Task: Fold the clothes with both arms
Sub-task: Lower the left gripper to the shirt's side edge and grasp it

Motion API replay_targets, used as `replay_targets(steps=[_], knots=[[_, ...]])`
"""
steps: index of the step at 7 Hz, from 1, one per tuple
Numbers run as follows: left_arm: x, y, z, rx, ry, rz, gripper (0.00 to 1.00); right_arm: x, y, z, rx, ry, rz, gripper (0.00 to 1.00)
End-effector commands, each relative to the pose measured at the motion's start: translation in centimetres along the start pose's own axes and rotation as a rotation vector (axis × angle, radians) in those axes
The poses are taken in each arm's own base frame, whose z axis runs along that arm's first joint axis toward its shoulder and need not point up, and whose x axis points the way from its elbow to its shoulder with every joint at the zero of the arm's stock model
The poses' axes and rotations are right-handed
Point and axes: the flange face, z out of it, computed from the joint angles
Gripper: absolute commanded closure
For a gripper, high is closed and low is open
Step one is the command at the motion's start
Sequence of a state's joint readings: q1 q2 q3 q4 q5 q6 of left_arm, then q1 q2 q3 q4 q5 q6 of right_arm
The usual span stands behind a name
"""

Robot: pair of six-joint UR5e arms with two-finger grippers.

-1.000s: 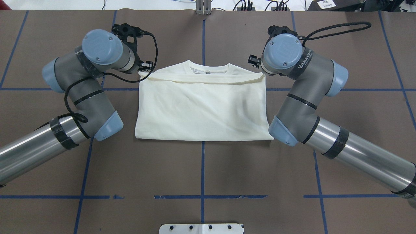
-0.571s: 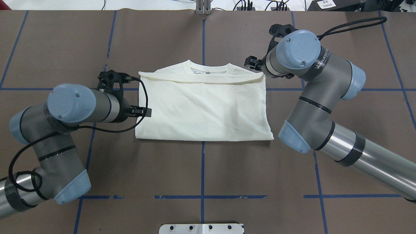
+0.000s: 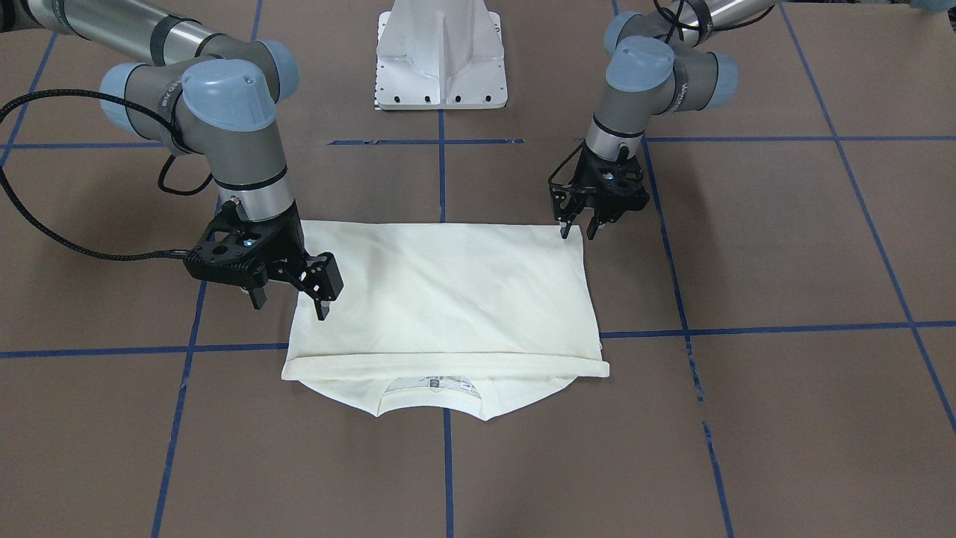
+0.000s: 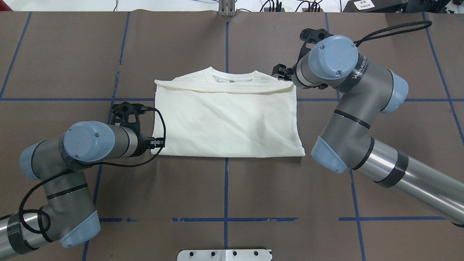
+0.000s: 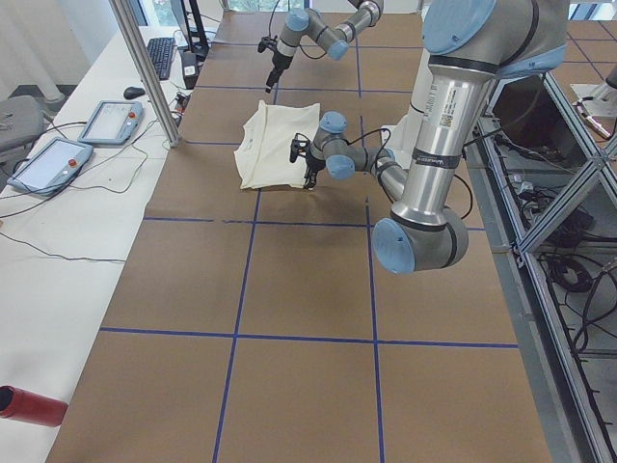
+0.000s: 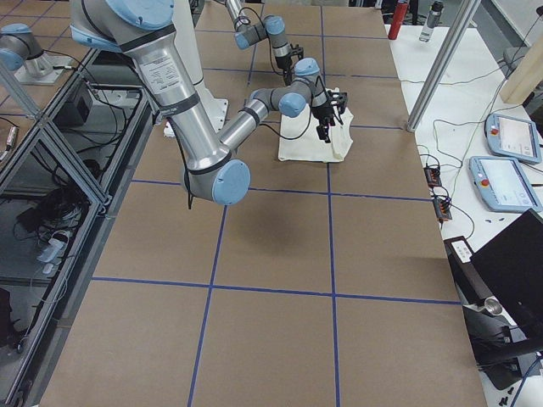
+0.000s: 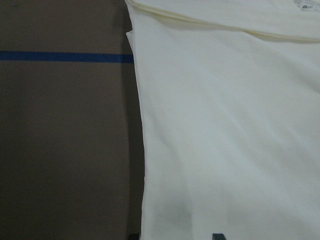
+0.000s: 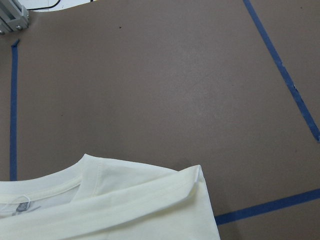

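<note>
The cream T-shirt [image 4: 226,119] lies folded on the brown table, plain back up, collar [image 3: 433,388] on the far side from the robot. Its print is hidden. My left gripper [image 3: 578,232] is open and empty, just above the shirt's near-left corner; it also shows in the overhead view [image 4: 158,143]. In the left wrist view the shirt's left edge [image 7: 142,150] runs between its fingertips [image 7: 216,236]. My right gripper [image 3: 291,306] is open and empty above the shirt's far-right corner [image 8: 197,175].
The white pedestal base [image 3: 441,56] stands at the robot's side of the table. Blue tape lines [image 4: 226,188] cross the brown cover. Beyond the far edge are teach pendants [image 5: 48,164], cables and a metal post [image 6: 441,59].
My left arm has swung from the shirt's far-left corner back along its left edge to the near-left corner. My right arm has shifted slightly to the right and stays by the far-right corner.
</note>
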State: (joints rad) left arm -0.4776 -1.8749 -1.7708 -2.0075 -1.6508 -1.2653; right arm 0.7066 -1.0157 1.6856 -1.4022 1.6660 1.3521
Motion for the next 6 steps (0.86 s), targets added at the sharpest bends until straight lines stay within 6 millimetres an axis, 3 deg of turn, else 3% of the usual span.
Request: replay_targets(steps=[1,3,5,6], knots=[[0.0,0.2,0.8,-0.002,0.002,0.0,0.51,0.0,0.2,0.1,-0.002,0.002,-0.001,0.0],[0.0,0.4,0.8,-0.005,0.002,0.001,0.56,-0.1,0.2,0.1,-0.002,0.001,-0.002,0.0],[0.5,1.3,0.9,-0.017,0.008,0.008,0.69,-0.1,0.2,0.1,-0.002,0.001,-0.002,0.0],[0.6,1.5,0.9,-0.021,0.011,-0.013,0.86,0.0,0.2,0.2,-0.002,0.002,-0.002,0.0]])
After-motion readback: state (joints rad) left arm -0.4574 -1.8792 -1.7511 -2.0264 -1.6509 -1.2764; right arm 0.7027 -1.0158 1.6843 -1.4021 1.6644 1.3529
